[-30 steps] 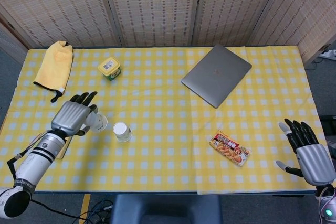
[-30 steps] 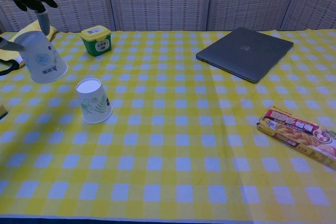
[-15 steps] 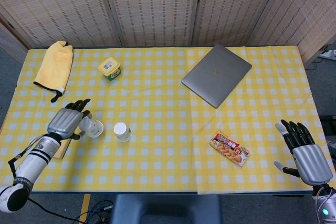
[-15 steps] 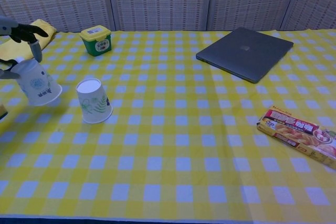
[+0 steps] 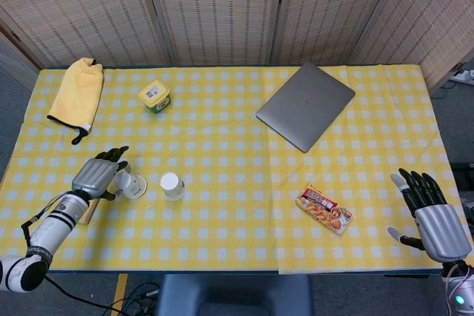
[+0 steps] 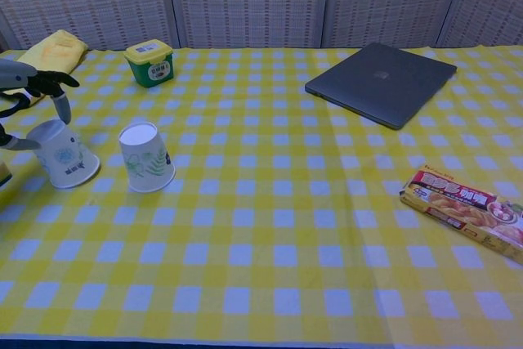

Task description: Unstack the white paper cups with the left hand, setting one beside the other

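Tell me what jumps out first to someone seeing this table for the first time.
Two upside-down white paper cups near the left front: one cup stands free, the other cup is in the left hand. A closed gray laptop lies far right, on the yellow checked tablecloth.

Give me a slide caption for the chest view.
Left hand sets one upside-down paper cup beside the other cup on the checked tablecloth.

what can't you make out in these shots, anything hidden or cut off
- Left hand: chest view's left edge cuts it off; whether it presses the cup is unclear.
- Right hand: outside the chest view.
- Cup print, snack box text: too small.
- Flat object under the left forearm, head view: mostly hidden.
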You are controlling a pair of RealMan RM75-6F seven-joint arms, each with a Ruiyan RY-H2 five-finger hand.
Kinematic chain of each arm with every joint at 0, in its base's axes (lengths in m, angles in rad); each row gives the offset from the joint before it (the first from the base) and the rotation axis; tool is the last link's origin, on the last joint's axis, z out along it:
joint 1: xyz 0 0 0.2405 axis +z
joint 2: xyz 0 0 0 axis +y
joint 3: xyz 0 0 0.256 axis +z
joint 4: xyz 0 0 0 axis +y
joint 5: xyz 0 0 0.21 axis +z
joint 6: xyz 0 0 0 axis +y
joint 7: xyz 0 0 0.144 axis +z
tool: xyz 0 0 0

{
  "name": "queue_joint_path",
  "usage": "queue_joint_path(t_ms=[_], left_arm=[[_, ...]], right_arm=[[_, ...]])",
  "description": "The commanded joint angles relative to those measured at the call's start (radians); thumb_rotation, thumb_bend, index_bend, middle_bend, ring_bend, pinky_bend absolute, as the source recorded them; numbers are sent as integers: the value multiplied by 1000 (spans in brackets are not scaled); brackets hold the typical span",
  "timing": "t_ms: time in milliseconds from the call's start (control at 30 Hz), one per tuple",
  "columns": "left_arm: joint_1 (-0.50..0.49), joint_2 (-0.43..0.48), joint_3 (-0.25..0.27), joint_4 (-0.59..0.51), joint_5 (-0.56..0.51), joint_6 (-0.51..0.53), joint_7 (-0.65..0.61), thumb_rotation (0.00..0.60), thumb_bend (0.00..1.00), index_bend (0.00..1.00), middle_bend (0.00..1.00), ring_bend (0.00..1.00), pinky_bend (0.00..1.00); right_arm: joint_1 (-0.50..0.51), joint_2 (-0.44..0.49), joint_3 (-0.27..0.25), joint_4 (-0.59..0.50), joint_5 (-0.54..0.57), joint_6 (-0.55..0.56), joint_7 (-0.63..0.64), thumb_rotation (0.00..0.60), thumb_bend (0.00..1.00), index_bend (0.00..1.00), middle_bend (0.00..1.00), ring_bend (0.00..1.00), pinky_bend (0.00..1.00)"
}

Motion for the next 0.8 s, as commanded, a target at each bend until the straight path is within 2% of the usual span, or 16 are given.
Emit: queue_joint_path(t_ms=[33,100,233,333,567,667,800], left_arm=[[6,-7,-3,7,11,-6,-9,600,347,371,0,0,165],[11,-14,-6,13,21,-8,-18,600,347,349,0,0,165],[21,-16,-15,12,47,10,-25,600,347,146,0,0,165],[30,12,-26,-28,65,37,-20,600,347,56,0,0,165],[67,157,-25,-230,67,128,65,600,347,37,0,0,165],[135,230,-12,-336,122,226,50,600,347,28,0,0,165],[249,288,25,-395,242,360,-13,600,347,16,0,0,165]], right_arm=[[-1,-1,-1,-2,-2,2,-2,600,102,0,0,0,0],[-4,-2,-2,-3,-5,6,-4,600,103,0,0,0,0],[-6,-1,-3,-3,-8,11,-4,600,106,0,0,0,0],[-5,-1,-2,-2,-8,11,-1,600,107,0,0,0,0],[-6,4,-3,3,-17,18,13,600,110,0,0,0,0],[-6,7,-7,5,-25,20,20,600,111,0,0,0,0],[-6,9,-11,5,-33,20,24,600,111,0,0,0,0]])
